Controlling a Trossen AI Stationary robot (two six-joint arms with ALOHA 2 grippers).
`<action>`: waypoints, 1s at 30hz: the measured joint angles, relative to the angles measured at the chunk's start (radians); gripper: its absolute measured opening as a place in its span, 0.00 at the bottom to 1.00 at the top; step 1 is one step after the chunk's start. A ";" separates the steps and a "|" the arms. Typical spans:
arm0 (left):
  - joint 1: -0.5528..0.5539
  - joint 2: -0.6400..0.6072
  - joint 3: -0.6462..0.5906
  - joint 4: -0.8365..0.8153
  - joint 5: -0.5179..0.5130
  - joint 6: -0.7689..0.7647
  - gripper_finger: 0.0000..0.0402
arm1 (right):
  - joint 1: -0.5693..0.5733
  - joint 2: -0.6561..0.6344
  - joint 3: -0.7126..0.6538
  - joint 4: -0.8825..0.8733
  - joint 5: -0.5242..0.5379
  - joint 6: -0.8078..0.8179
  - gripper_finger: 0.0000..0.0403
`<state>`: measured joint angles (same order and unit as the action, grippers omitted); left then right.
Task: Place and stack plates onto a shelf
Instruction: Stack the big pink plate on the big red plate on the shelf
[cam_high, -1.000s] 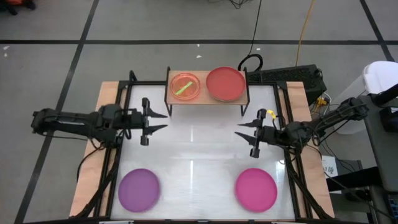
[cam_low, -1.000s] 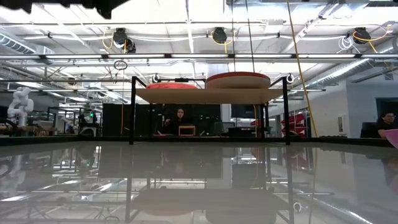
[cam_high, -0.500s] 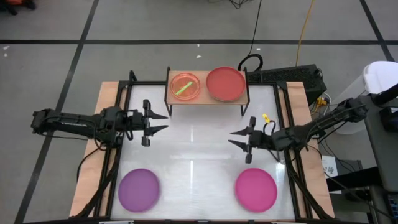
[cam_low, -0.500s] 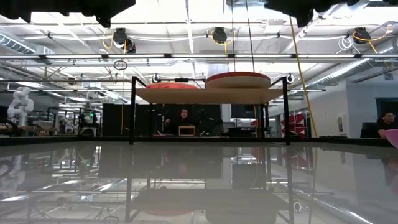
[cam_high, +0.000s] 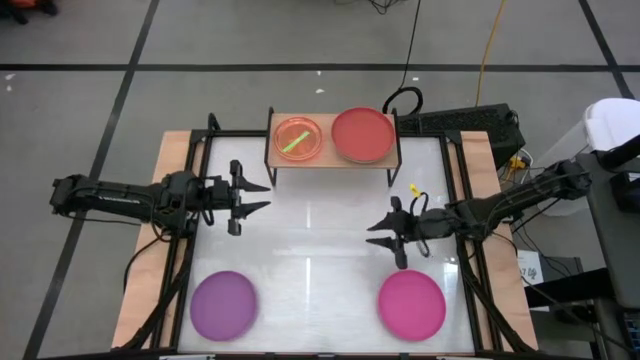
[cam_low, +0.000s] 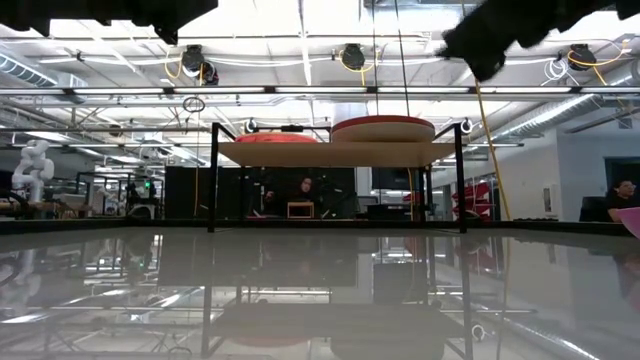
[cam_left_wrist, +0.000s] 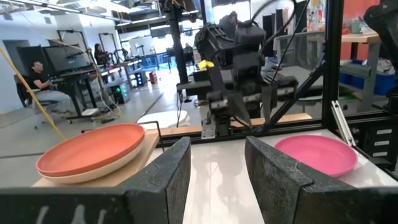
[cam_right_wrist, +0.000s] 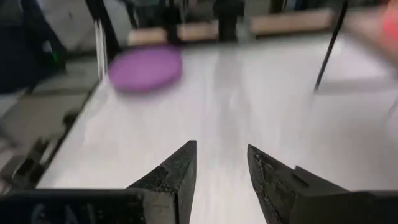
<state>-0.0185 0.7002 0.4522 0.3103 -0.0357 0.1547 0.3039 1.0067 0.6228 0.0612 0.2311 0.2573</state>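
Shelf (cam_high: 334, 158) sits at the table's far edge with plates on it: a small orange plate (cam_high: 298, 139) with a green stick on top, and a larger red plate (cam_high: 362, 134) beside it. Purple plate (cam_high: 223, 304) lies at the near left of the table, magenta plate (cam_high: 411, 303) at the near right, well apart. Left gripper (cam_high: 262, 196) hovers mid-left with fingers spread, empty; right gripper (cam_high: 376, 233) hangs well above the table, beyond the magenta plate's far side, fingers parted, holding nothing.
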 joint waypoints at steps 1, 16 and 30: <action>0.000 0.000 0.000 0.001 0.000 0.000 0.40 | -0.012 0.003 0.013 -0.067 -0.031 0.031 0.32; 0.000 0.000 0.000 0.001 -0.001 -0.035 0.40 | -0.090 0.152 0.039 -0.536 -0.518 0.314 0.32; 0.000 0.000 0.000 -0.052 -0.001 -0.065 0.40 | -0.083 0.356 0.039 -0.482 -0.625 0.261 0.32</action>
<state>-0.0185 0.7006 0.4522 0.2585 -0.0364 0.0897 0.2205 1.3632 0.6613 -0.4205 -0.3934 0.5181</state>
